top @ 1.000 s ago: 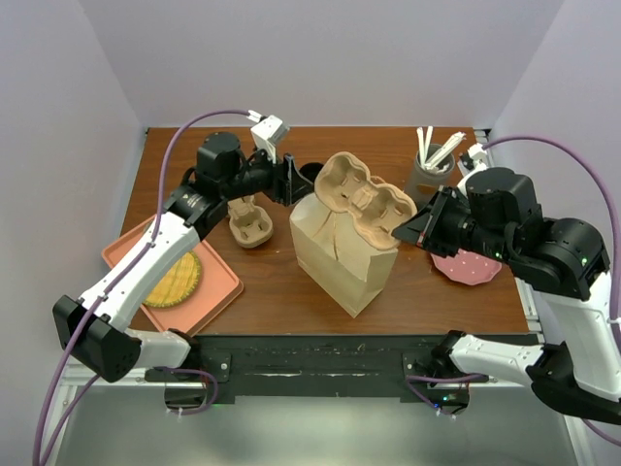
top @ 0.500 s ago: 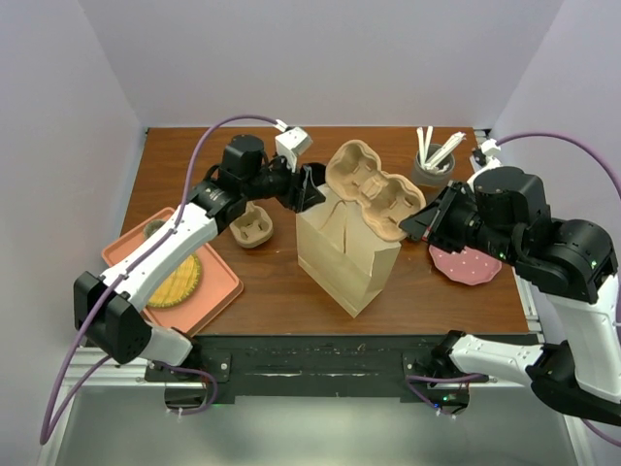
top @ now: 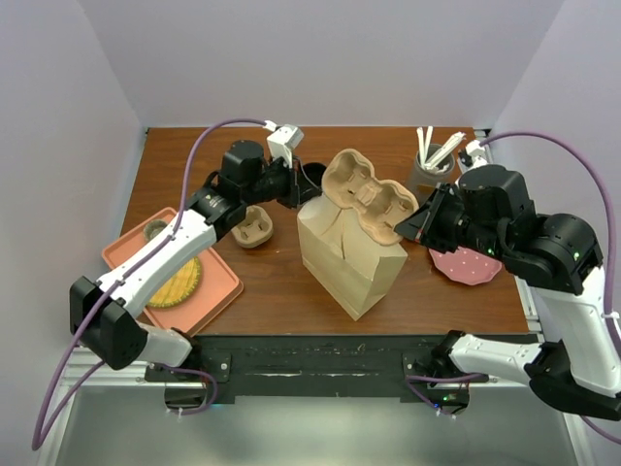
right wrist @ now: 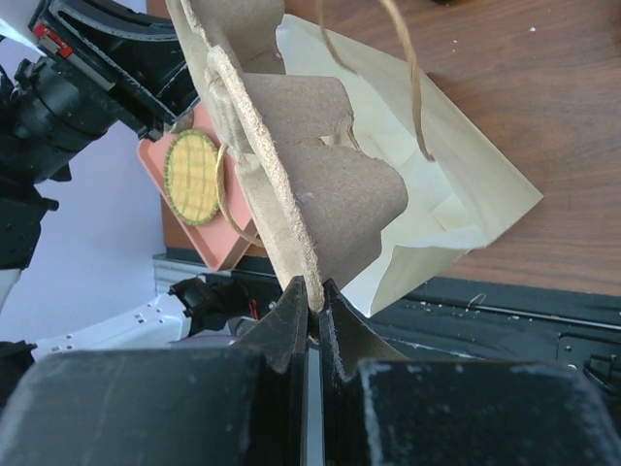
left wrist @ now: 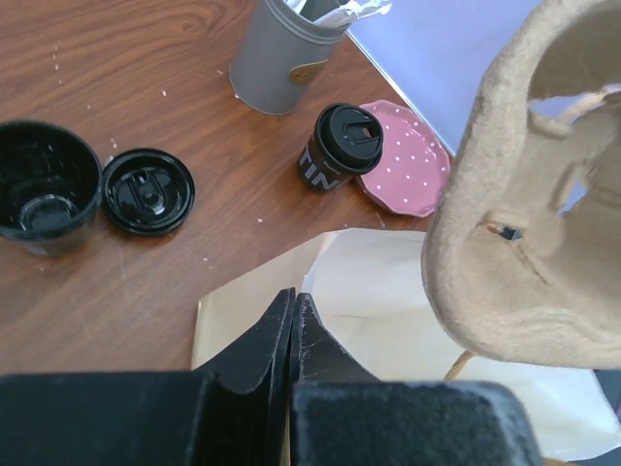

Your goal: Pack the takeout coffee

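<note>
Overhead: shows a paper bag (top: 349, 267) standing open at mid-table, with a pulp cup carrier (top: 367, 199) tilted over its mouth. Shows the right claw (top: 403, 231) at the bag's right side, clamped on the carrier's rim, and the left claw (top: 301, 191) at the bag's back-left top edge. Left of the bag, shows a pink tray (top: 225, 289) and a second, smaller carrier (top: 254, 228).

Left wrist: shows the left claw pressed fully shut, tips right at the bag's rim. Cannot tell whether paper is caught between them. Places the takeout coffee (left wrist: 340, 146) upright on the table beyond the bag, lid on, just beside a pink dotted plate (left wrist: 412, 175) and well apart from the claw. Also beyond the bag: a lidless black cup (left wrist: 44, 189), a loose black lid (left wrist: 147, 191) just beside it, and a grey tin (left wrist: 281, 53).

Right wrist: shows the right claw closed on the carrier's thin edge, with the bag lying under the carrier, twine handles loose.
</note>
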